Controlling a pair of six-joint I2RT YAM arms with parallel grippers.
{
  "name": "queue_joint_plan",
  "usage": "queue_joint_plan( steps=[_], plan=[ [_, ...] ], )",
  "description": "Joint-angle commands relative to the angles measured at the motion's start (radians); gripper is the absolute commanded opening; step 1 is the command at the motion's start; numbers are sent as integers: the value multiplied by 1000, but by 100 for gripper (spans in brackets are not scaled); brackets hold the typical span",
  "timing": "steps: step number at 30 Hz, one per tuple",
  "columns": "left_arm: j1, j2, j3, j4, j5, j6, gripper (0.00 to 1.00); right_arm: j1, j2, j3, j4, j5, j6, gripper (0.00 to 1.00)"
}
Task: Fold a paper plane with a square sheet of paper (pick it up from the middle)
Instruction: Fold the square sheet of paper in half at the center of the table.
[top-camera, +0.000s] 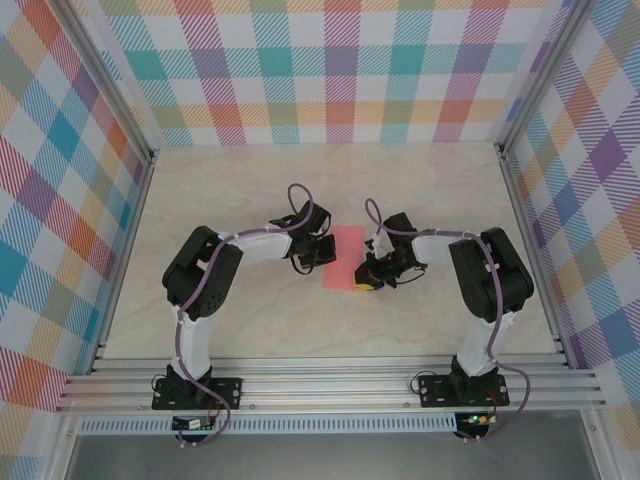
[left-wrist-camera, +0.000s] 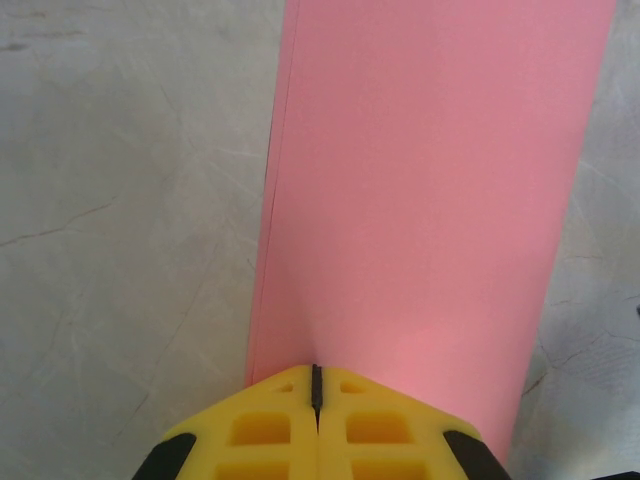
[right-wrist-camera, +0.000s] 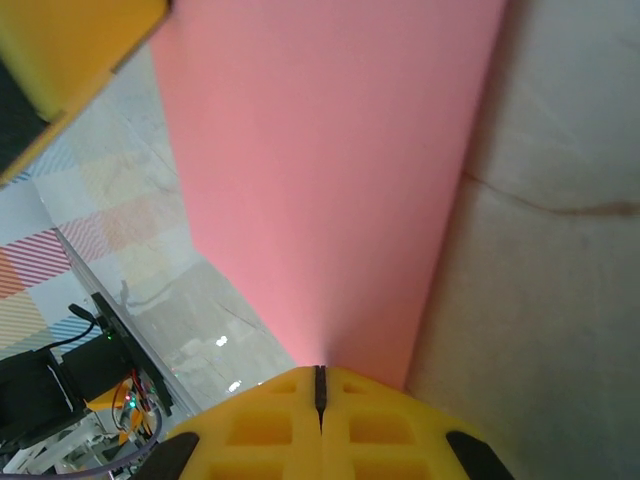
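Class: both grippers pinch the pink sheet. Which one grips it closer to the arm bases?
The right gripper, clamped on the near end of the pink sheet. The left gripper pinches the sheet's left edge, farther up the table.

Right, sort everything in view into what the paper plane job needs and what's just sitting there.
Part of the job:
- pink paper sheet
- left claw, shut on the sheet
- right claw, shut on the sheet

Just there:
- marble-look tabletop
- checked walls
- aluminium rail along the near edge
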Motion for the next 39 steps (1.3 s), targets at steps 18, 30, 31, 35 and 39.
queue_joint_plan(
  steps=[18,30,31,35,39],
  plan=[
    [-17,-102,16,-97,24,3,22,-101,-58,119,-71,46,-1,24],
    [36,-185,-143,79,100,-103,46,-92,53,202,-77,-28,25,37],
    [38,-182,-148,89,109,-110,46,-85,56,205,-79,-31,20,37],
    [44,-168,-151,107,131,-122,46,-72,79,224,-89,-45,9,38],
    [47,-159,-151,104,130,-125,47,-61,107,242,-104,-19,8,38]
  ],
)
